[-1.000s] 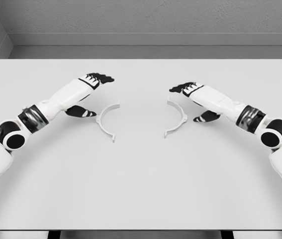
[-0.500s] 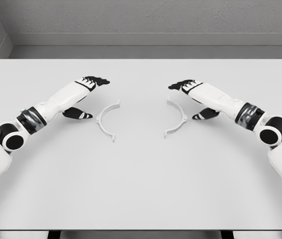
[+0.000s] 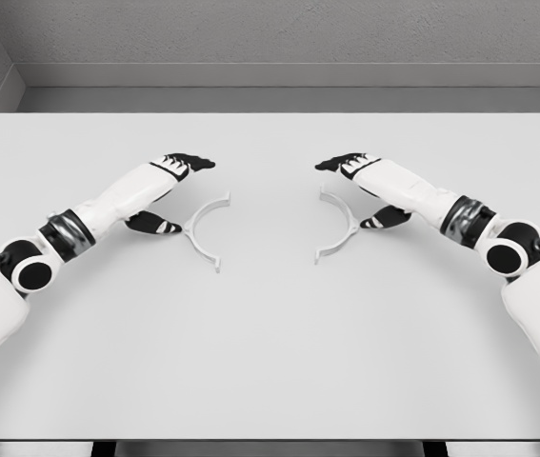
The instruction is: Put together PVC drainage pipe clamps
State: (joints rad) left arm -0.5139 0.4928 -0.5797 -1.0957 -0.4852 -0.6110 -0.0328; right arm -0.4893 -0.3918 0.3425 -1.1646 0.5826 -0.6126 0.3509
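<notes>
clamp halves (image 3: 208,228), apart on table (image 3: 270,343)

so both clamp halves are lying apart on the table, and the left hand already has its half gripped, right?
Not gripped. In the head view the left hand is open beside the left clamp half, holding nothing. The right clamp half does lie apart from it on the table.
</notes>
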